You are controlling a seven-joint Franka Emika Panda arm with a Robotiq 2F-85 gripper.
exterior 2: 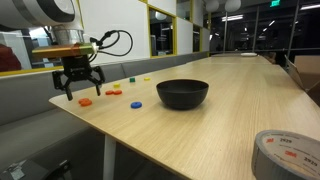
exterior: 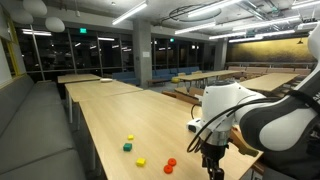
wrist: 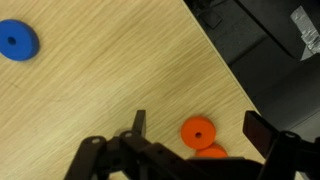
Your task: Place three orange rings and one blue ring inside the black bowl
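Observation:
My gripper [wrist: 200, 124] is open and hovers over the table, straddling an orange ring [wrist: 198, 132]. A second orange ring [wrist: 211, 153] touches the first and is partly hidden under the gripper body. The blue ring [wrist: 15, 41] lies at the wrist view's upper left. In an exterior view the gripper [exterior 2: 78, 86] hangs above an orange ring [exterior 2: 86, 101] near the table's end. More orange rings [exterior 2: 113, 93] and the blue ring [exterior 2: 135, 102] lie between it and the empty black bowl [exterior 2: 183, 93]. In an exterior view the gripper [exterior: 212, 162] is beside orange rings [exterior: 170, 163]; the bowl is hidden there.
Small yellow [exterior: 130, 138] and green [exterior: 127, 147] blocks lie further along the table, and another yellow block [exterior: 141, 161] lies nearer the rings. The table edge [wrist: 215, 45] runs close to the orange rings. A roll of grey tape [exterior 2: 290, 155] sits at the near corner.

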